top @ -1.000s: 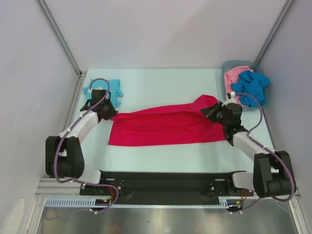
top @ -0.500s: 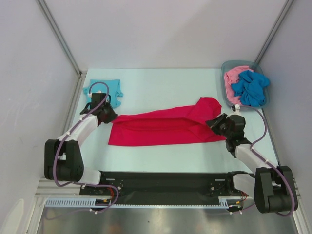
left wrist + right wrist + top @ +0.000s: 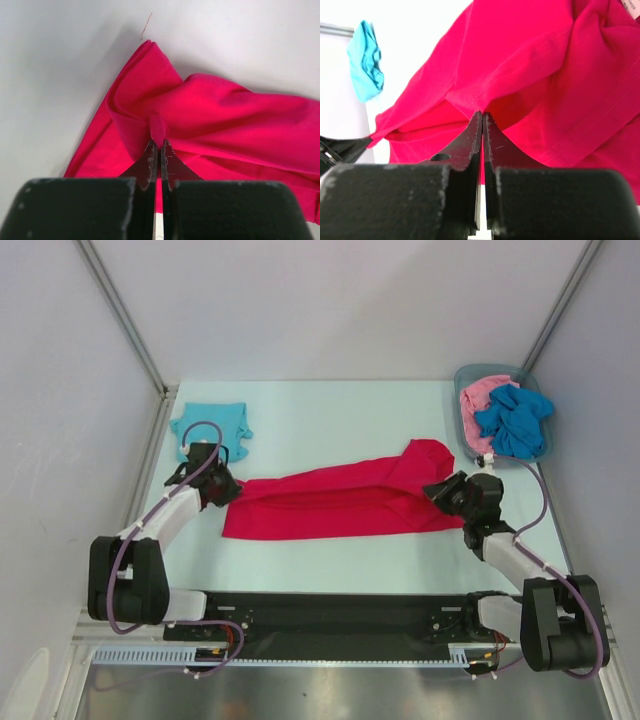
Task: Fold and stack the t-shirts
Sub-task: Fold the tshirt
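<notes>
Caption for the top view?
Left gripper and right gripper pinch opposite ends of the red t-shirt; teal t-shirt lies aside, pink t-shirt and blue t-shirt in the bin.

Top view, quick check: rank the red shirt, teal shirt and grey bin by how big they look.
1. red shirt, clearly largest
2. grey bin
3. teal shirt, smallest, though not far below the bin

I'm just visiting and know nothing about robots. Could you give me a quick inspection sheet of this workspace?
Surface: pale table.
Job's things: red t-shirt stretched across the middle; teal t-shirt far left; pink t-shirt and blue t-shirt in the grey bin.
Clutter: grey bin, far right corner; nothing else seen.
Claws: left claw shut on the red t-shirt's left end; right claw shut on its right end.
Cables: purple cables, one looping behind each claw.
Surroundings: white walls, metal frame posts.
</notes>
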Controlling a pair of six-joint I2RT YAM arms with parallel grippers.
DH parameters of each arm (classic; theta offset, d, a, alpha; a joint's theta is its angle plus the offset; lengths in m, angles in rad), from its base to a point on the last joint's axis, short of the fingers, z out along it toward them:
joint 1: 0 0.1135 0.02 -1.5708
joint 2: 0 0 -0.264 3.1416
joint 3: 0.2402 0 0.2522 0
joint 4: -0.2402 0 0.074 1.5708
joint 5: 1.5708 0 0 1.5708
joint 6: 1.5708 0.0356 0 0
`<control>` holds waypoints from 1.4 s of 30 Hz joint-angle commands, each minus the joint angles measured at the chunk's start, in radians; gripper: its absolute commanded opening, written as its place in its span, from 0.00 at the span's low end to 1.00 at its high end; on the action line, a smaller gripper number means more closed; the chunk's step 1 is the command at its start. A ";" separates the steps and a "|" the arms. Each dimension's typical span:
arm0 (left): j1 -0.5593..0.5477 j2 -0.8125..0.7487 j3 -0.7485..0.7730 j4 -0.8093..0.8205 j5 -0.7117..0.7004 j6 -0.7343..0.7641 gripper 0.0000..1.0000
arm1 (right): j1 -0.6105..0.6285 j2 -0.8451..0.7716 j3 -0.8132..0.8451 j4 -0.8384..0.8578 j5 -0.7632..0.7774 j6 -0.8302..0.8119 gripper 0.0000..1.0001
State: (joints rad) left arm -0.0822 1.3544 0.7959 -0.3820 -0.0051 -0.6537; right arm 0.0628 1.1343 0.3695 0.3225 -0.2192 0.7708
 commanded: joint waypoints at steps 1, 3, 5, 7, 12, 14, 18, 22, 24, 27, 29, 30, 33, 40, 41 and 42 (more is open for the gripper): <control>-0.007 -0.049 -0.018 -0.011 -0.003 -0.029 0.00 | -0.008 -0.056 0.000 0.001 0.043 0.022 0.00; -0.007 -0.052 -0.021 -0.014 -0.003 -0.029 0.08 | -0.006 -0.087 -0.001 -0.016 0.067 0.021 0.00; -0.007 -0.044 -0.020 -0.012 0.022 -0.024 0.21 | -0.006 -0.102 -0.001 -0.036 0.083 0.019 0.04; -0.007 -0.028 -0.017 -0.011 0.028 -0.027 0.50 | -0.006 -0.099 0.006 -0.052 0.087 0.018 0.18; -0.008 -0.026 -0.014 -0.011 0.010 -0.029 0.89 | -0.006 -0.102 -0.001 -0.053 0.086 0.016 0.47; -0.008 -0.034 -0.014 -0.009 0.010 -0.030 0.92 | -0.008 -0.103 -0.003 -0.053 0.086 0.015 0.47; -0.008 -0.055 -0.006 0.005 0.017 -0.041 0.94 | -0.008 -0.140 0.017 -0.110 0.110 0.021 0.47; -0.010 -0.048 0.044 -0.001 0.033 -0.029 0.94 | 0.000 -0.209 0.069 -0.258 0.252 0.042 0.47; -0.014 -0.044 0.061 -0.011 0.045 -0.037 0.94 | 0.002 -0.219 0.104 -0.275 0.285 0.038 0.47; -0.062 -0.025 0.081 0.008 0.073 -0.047 0.95 | 0.005 -0.134 0.199 -0.280 0.265 0.035 0.48; -0.126 0.033 0.126 0.028 0.088 -0.038 0.95 | 0.006 -0.064 0.244 -0.298 0.244 0.056 0.47; -0.148 0.061 0.150 0.031 0.112 -0.009 0.95 | 0.009 -0.054 0.253 -0.301 0.239 0.064 0.47; -0.235 0.208 0.294 0.032 0.163 0.070 0.96 | 0.045 -0.077 0.255 -0.316 0.276 0.085 0.47; -0.358 0.506 0.698 -0.124 0.197 0.198 0.96 | 0.063 -0.240 0.201 -0.474 0.374 0.088 0.47; -0.364 0.517 0.709 -0.123 0.209 0.198 0.96 | 0.063 -0.252 0.192 -0.505 0.383 0.088 0.47; -0.367 0.528 0.718 -0.117 0.224 0.206 0.96 | 0.063 -0.277 0.190 -0.520 0.392 0.088 0.47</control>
State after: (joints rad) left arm -0.4393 1.8660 1.4532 -0.4389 0.1699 -0.5148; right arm 0.1238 0.9131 0.5709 -0.1143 0.0990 0.8501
